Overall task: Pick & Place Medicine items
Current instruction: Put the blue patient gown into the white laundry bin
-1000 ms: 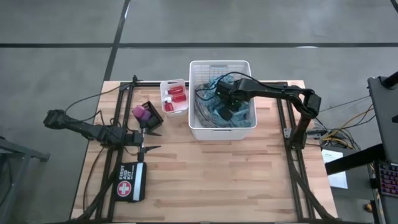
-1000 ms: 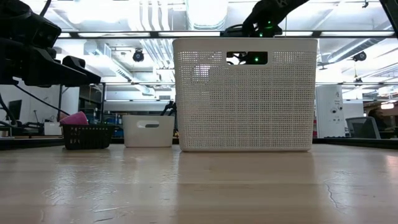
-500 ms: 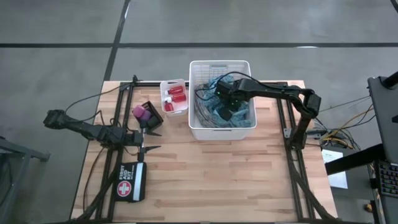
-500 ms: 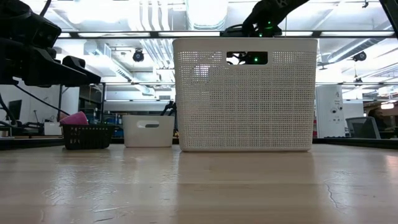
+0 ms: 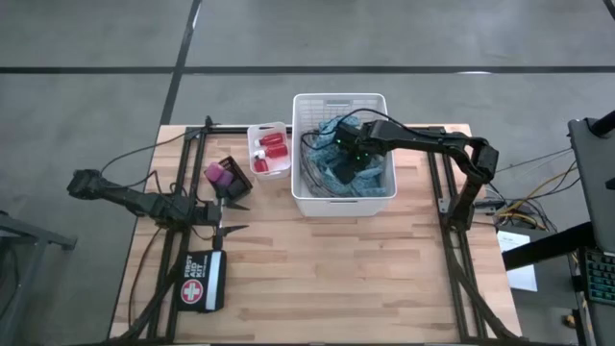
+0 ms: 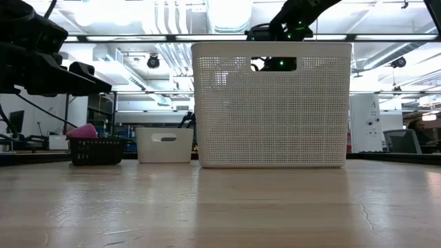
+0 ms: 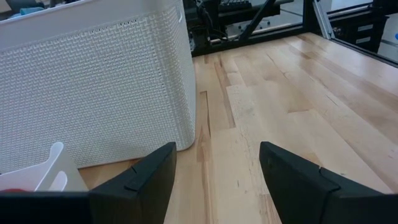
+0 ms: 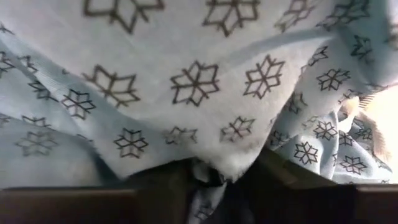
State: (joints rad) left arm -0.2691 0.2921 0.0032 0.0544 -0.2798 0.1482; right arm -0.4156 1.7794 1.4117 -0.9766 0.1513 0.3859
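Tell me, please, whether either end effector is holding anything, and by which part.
The left end effector is open and empty. The right end effector sits in the white basket against patterned cloth; a hold cannot be told.

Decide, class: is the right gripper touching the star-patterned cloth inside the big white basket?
Touching. In the right wrist view the patterned cloth drapes straight onto the right gripper, its edge lying between the dark fingers with no gap.

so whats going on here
The right tool is down inside the tall white basket, right against a patterned cloth with star prints; a fold of it sits between its fingers. The left tool hovers open over the wooden table, near a small white bin holding red bottles and a black basket with purple and pink pieces.
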